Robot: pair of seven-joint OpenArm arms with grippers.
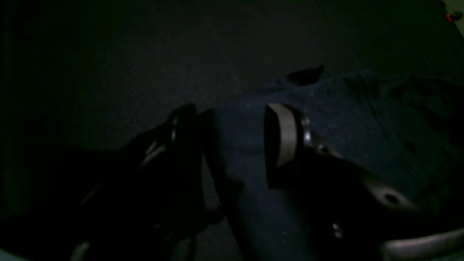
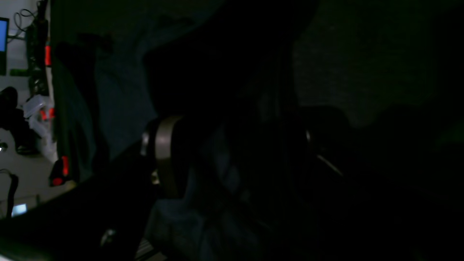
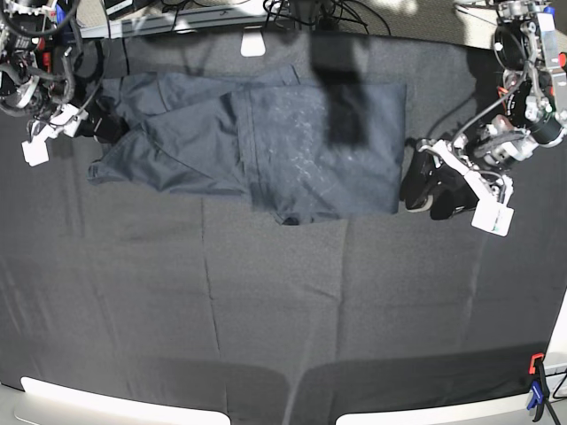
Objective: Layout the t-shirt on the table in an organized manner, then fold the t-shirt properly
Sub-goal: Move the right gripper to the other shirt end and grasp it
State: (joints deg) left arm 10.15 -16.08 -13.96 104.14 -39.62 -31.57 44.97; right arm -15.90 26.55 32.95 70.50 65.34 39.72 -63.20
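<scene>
Two grippers sit at opposite ends of the t-shirt: the left gripper, jaws parted and empty, at its right edge, the right gripper spread wide over the crumpled left end. Dark grey and half-flattened, the shirt lies along the table far side, cables beyond.

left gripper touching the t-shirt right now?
Cannot tell. In the base view the left gripper sits right at the t-shirt edge; in the left wrist view its open fingers frame the fabric, but no contact or gap shows plainly.
</scene>
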